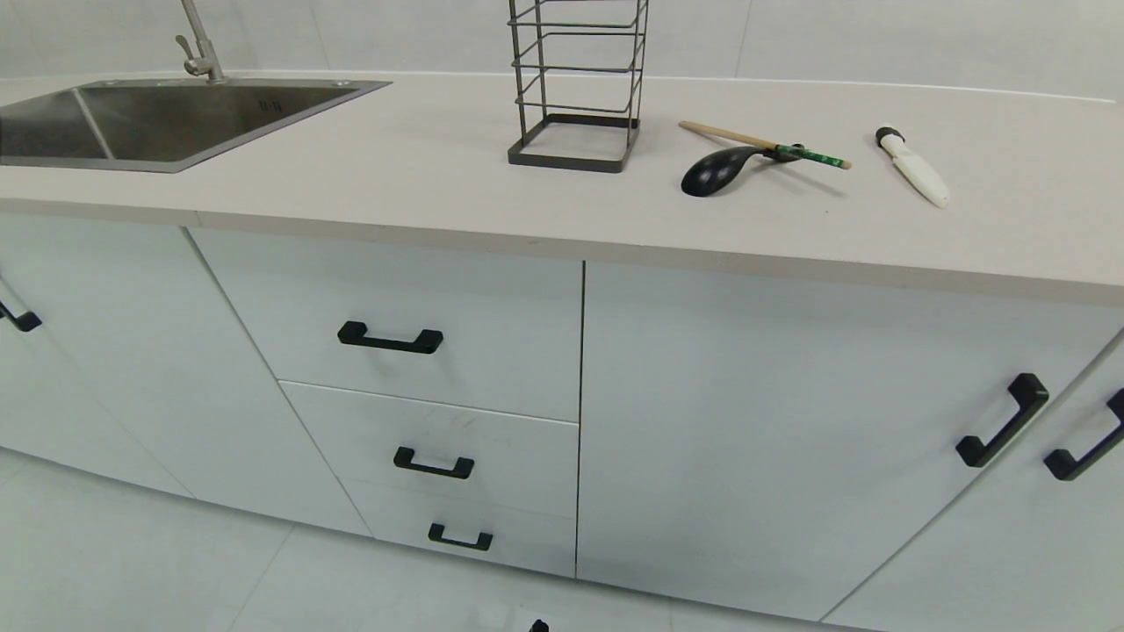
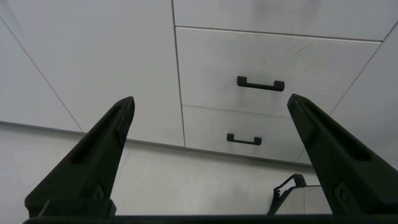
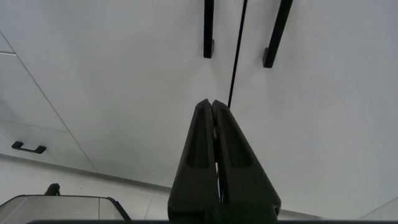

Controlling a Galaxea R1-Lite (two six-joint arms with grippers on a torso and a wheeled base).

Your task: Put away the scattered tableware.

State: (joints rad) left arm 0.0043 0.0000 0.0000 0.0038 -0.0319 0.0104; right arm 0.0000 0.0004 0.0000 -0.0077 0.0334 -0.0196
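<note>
Down before the white cabinet drawers (image 2: 211, 68), the left gripper (image 2: 210, 98) stands wide apart and the right gripper (image 3: 212, 102) is pressed together. Up on the pale countertop (image 1: 395, 175), a black plastic spoon (image 1: 716, 171) touches a green-tipped wooden chopstick (image 1: 764, 145). A white utensil with a black end (image 1: 913, 165) lies near them. Farther back stand a dark wire rack (image 1: 575, 88) and a steel sink (image 1: 176, 114).
</note>
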